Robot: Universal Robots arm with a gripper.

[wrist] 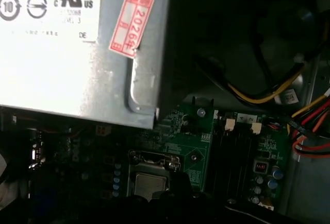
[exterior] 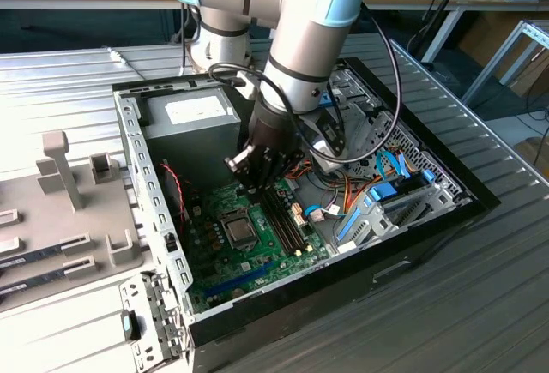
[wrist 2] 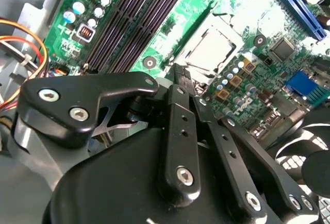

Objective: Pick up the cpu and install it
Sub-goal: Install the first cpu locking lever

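Note:
The cpu [exterior: 241, 231] lies flat in its socket on the green motherboard [exterior: 257, 261] inside the open computer case. Its silver top shows in both wrist views [wrist 2: 214, 49] [wrist: 149, 184], with the silver socket frame [wrist: 154, 160] around it. My gripper [exterior: 257, 186] hangs a little above the board, beside the socket and over the end of the memory slots. In the second wrist view its black fingers meet at one tip [wrist 2: 178, 74] just short of the socket's edge. The gripper is shut with nothing in it and does not touch the cpu.
A grey power supply [exterior: 190, 111] [wrist: 62, 44] stands at the back of the case. Black memory slots [exterior: 287, 219] [wrist 2: 139, 18] run beside the socket. Orange, red and blue cables [exterior: 343, 193] crowd the exterior view's right. Grey fixtures [exterior: 60, 176] sit outside the case wall [exterior: 141, 184].

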